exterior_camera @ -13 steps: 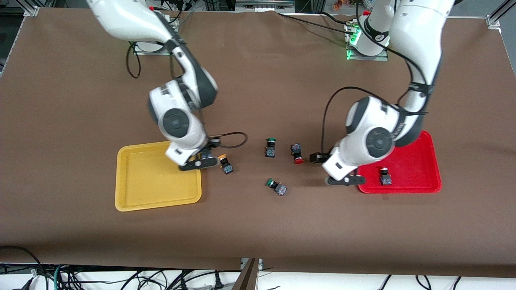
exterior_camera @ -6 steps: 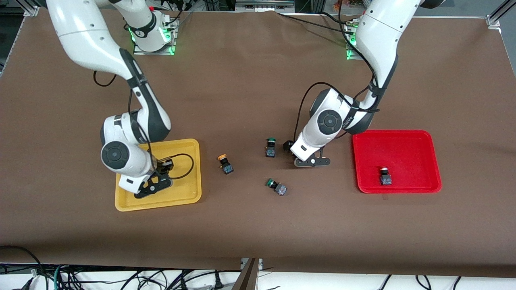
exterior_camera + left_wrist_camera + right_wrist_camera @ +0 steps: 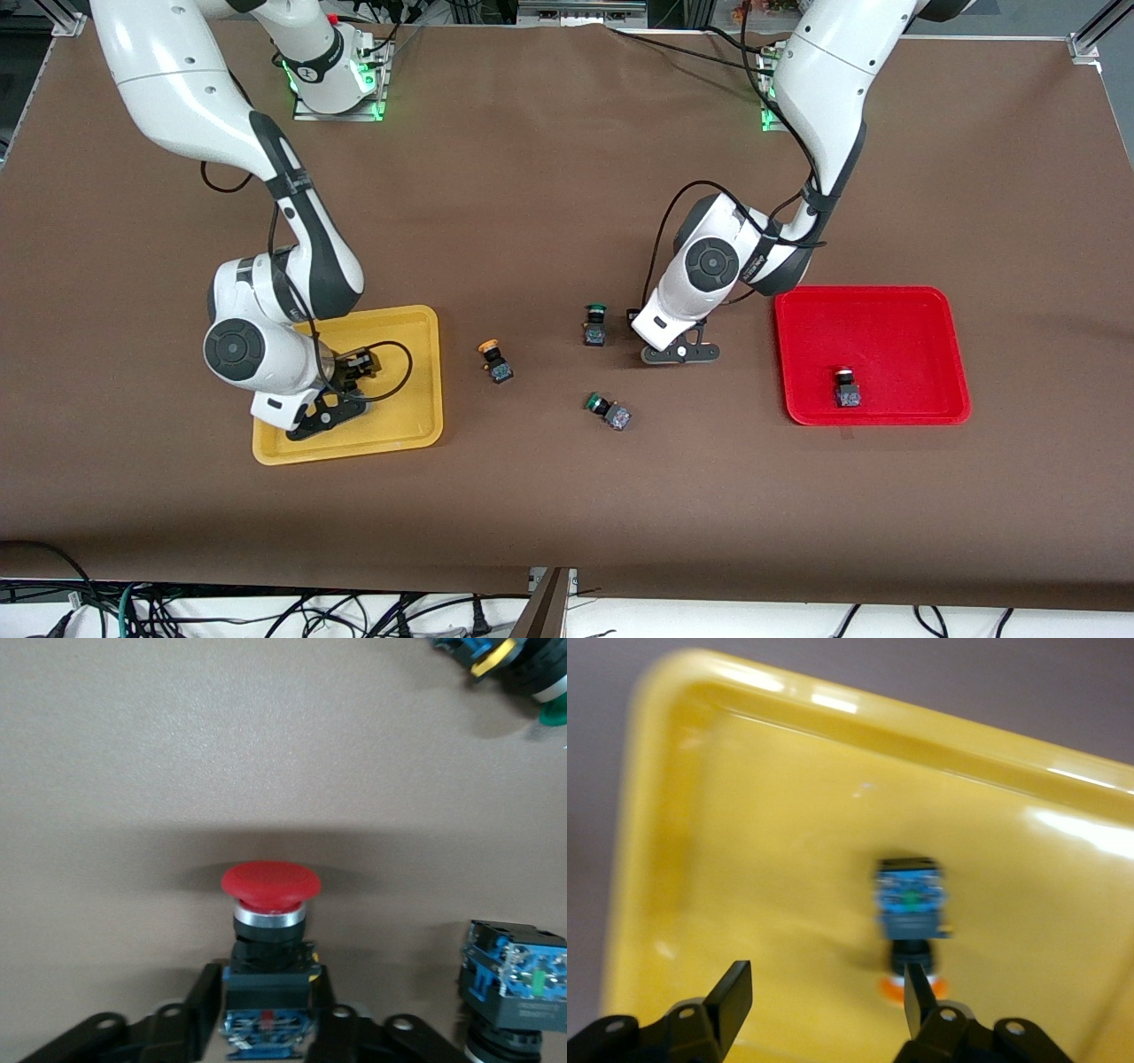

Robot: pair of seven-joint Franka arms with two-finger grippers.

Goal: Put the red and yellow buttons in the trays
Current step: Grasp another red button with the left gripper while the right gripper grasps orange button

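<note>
My left gripper [image 3: 680, 353] is down on the table between a green-capped switch and the red tray [image 3: 886, 319]. In the left wrist view it [image 3: 266, 1014] is shut on the black body of a red button [image 3: 270, 895]; the arm hides that button in the front view. A second red button [image 3: 846, 388] stands in the red tray. My right gripper [image 3: 323, 415] is open over the yellow tray [image 3: 403, 416]. In the right wrist view [image 3: 824, 992], a yellow button [image 3: 911, 904] lies in the tray [image 3: 744, 815] beside one finger. Another yellow button [image 3: 495, 361] lies on the table.
Two green-capped switches lie mid-table: one [image 3: 594, 324] beside my left gripper, toward the right arm's end, also in the left wrist view [image 3: 514, 988]. The other [image 3: 608, 410] is nearer the front camera.
My right gripper moved from the yellow tray's edge to over its inside. My left gripper moved from the red tray's edge to the red button on the table and came down around it.
</note>
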